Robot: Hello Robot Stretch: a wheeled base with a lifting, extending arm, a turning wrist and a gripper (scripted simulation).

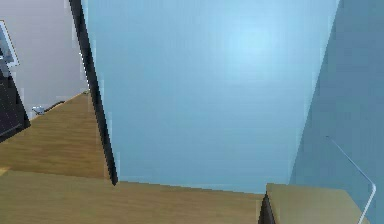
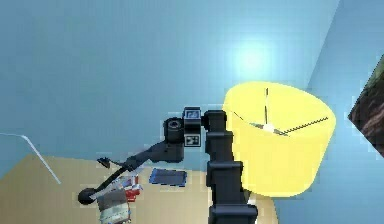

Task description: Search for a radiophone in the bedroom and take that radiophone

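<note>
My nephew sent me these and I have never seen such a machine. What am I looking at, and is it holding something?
It is a wheeled robot with one reaching arm, in a simulated house. One picture looks ahead: a light-blue wall and wooden floor. The other looks sideways: the dark arm ends in a pincer, seen against a wooden tabletop with a flat dark-blue thing and small items, beside a yellow lampshade. Whether it holds anything cannot be told.
</note>
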